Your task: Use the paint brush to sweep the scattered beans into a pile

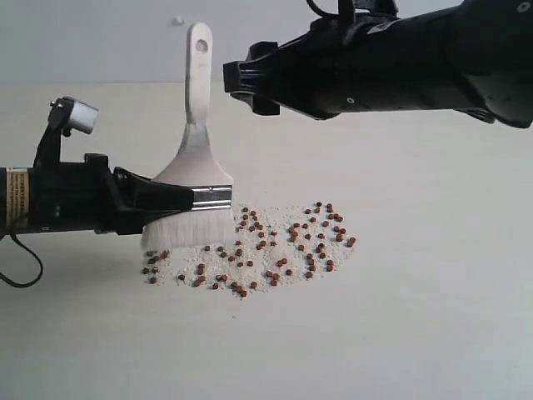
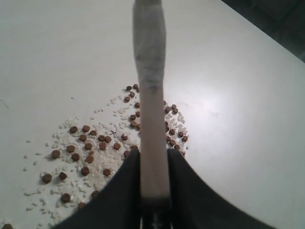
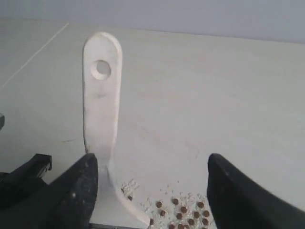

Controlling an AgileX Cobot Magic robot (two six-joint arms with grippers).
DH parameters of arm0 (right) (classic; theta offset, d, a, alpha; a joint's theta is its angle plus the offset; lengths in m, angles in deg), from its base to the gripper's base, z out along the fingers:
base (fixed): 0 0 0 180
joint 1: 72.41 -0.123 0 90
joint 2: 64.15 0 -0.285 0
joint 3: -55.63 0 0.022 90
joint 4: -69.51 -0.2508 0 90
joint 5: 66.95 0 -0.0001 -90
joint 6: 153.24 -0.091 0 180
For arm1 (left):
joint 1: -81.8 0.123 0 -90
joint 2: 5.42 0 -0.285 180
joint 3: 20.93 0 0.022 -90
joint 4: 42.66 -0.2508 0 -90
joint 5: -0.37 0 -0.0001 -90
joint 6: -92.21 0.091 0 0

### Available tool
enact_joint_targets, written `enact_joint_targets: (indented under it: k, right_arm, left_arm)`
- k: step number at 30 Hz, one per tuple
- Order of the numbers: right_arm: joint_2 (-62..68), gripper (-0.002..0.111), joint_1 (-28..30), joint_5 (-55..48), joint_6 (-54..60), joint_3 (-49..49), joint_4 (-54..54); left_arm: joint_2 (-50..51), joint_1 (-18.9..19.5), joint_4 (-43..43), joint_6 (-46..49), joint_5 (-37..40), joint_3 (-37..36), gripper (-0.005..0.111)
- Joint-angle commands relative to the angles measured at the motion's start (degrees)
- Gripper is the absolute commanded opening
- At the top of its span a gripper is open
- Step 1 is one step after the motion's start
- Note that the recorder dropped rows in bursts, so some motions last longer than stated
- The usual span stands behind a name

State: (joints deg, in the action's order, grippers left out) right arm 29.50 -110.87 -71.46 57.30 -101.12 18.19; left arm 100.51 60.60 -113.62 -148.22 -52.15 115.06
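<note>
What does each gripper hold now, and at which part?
The left gripper holds the brush at its metal ferrule. The right gripper is open and holds nothing.

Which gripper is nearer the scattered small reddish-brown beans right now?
Left. The left gripper clamps the pale wooden paint brush at its ferrule, low beside the beans' edge. The right gripper, open, is higher up beside the handle's end.
</note>
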Motion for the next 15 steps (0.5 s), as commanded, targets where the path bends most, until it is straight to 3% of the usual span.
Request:
enact_joint_targets:
  k: [1,3,9,12,15]
  right_arm:
    - [0.14,0.062,-2.15,-2.08,9.23,-2.60,-0.60]
    - [0.03,0.062,-1.42,-10.64,13.88,-4.19,1.21]
    - [-0.06,0.062,2.78,-18.00,20.63,-4.75,4.02]
    - [0.06,0.055,2.83,-19.16,32.23,-4.75,-3.47]
    - [-0.26,0.048,2.83,-18.32,34.78,-4.75,-9.71]
  left_arm:
    - [-0.39,0.16,-4.68,1.62,-8.49,0.35,0.000]
    - [-0.39,1.00,-7.62,0.83,-10.07,0.35,0.000]
    - [-0.39,9.00,-12.76,-0.55,-17.44,0.35,0.000]
    - [0.47,10.88,-13.34,-0.95,-17.44,0.35,0.000]
    - [2.21,10.88,-13.42,-0.95,-17.44,0.35,0.000]
